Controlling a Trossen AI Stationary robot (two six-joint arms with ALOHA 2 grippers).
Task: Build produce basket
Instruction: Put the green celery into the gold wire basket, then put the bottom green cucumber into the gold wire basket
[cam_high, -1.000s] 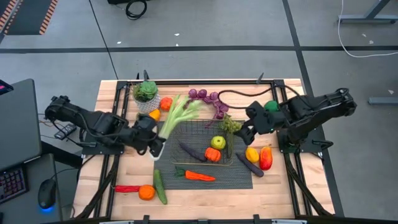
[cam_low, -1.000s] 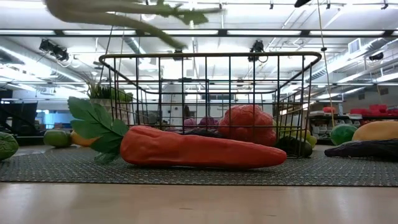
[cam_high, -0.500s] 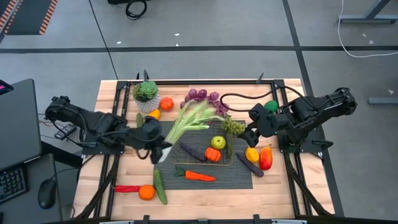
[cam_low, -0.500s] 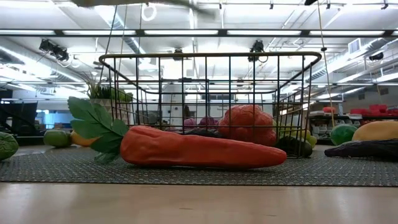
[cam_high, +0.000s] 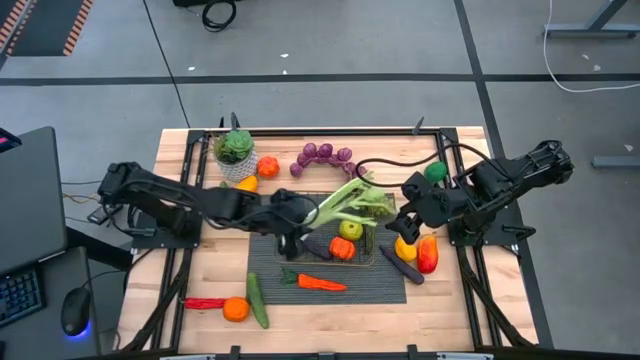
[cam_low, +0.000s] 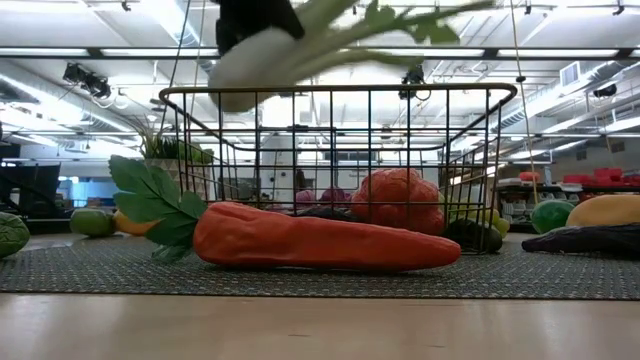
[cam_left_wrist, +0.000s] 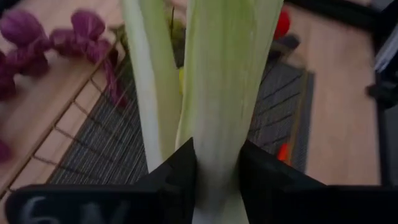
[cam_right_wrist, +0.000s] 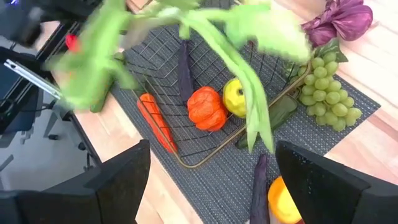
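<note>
The bench (cam_high: 200, 290) carries a dark ribbed mat (cam_high: 390, 290) with the wire basket (cam_high: 372, 262) on it, and the left gripper (cam_high: 296, 222) hangs above the basket's near-left part, closed on the white base of a leek (cam_high: 352, 200). Seen from the left wrist, its two fingers (cam_left_wrist: 180, 168) press on either side of the pale stalk, and the leek's green leaves run away from the gripper across the basket toward the right arm. From bench height the leek's white end rides at about the level of the basket's top rim, so it is not yet inside. Below and beyond that gripper, inside the basket, lie a green apple (cam_high: 350, 229), a small orange pepper (cam_high: 342, 248) and a purple eggplant (cam_high: 308, 243); a carrot (cam_high: 322, 283) lies on the mat just outside the front wall. The right gripper (cam_high: 398, 222) waits at the basket's right side with its fingers spread wide and holding nothing, green grapes (cam_right_wrist: 324, 93) close in front of it. The step in hand looks like setting the leek into the basket. The next move probably calls for turning the leek in line with the basket's long side, lowering it past the rim, then letting go.
</note>
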